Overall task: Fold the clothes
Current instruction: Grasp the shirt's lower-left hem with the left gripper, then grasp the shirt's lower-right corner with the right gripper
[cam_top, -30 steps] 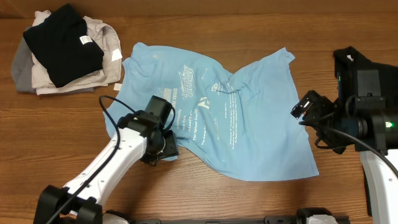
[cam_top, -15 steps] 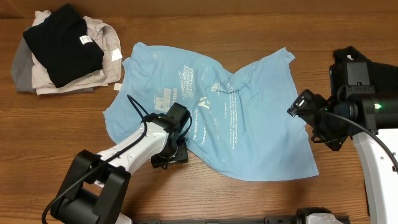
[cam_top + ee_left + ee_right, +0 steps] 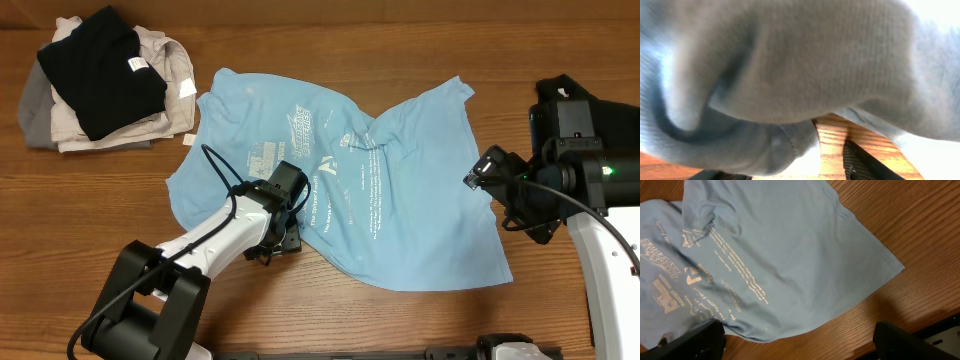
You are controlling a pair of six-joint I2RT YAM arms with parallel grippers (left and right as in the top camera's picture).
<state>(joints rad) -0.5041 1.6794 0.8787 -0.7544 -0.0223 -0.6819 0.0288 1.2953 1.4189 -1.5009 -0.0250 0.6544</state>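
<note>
Left end effector (image 3: 288, 238) at T-shirt (image 3: 400, 220) hem, cannot tell if clamped; right end effector (image 3: 478, 178) apart, beside it.

Brown wood-grain table (image 3: 300, 40), evenly lit.

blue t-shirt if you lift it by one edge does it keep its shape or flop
Probably flops: the blue t-shirt lies flat with soft creases bunched near its middle, so it should drape from any single grip. Looks thin, so likely light. Pushed, it would likely ruck up rather than slide across the table.
</note>
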